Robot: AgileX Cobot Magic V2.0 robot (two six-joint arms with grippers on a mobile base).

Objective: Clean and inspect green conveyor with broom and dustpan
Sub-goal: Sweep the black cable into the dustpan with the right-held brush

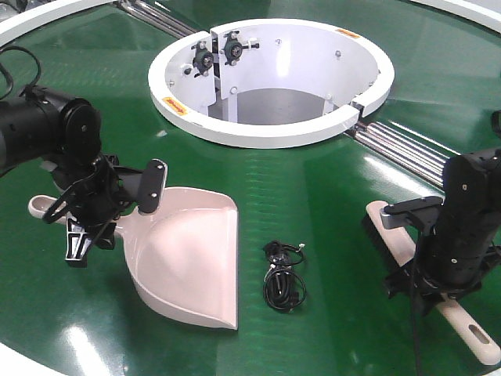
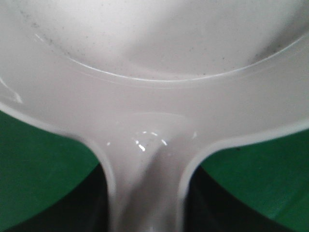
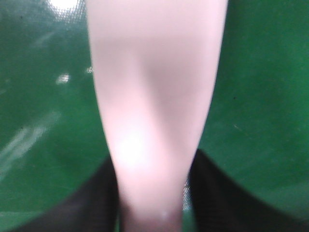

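**A:** Start at the left gripper (image 1: 92,213). What's in it?

**B:** The handle of the dustpan (image 1: 192,262). In the left wrist view a dark finger (image 2: 89,205) sits tight on each side of the handle's neck, so I'd call that a firm grasp. The scoop spreads out ahead of the gripper and appears to lie on the green conveyor (image 1: 329,235), though I can't tell if the lip is fully down.

**A:** And the right gripper (image 1: 432,276)?

**B:** It's clamped the same way on the broom (image 1: 460,319). The right wrist view shows its fingers (image 3: 91,208) pressed against the pale handle. The bristle end reaches forward of the gripper and the hang-hole end trails behind it.

**A:** Anything to sweep?

**B:** A small tangle of black cable (image 1: 282,286) lies on the belt between the two grippers, just beyond the dustpan's open lip and nearer to it than to the broom. Nothing is touching it.

**A:** So how far along?

**B:** Early, I'd judge. Both tools are in hand, but the cable hasn't been swept and the scoop looks empty apart from faint specks. Past the grippers, the white hub (image 1: 266,135) and the metal rollers (image 1: 407,153) would want looking over too.
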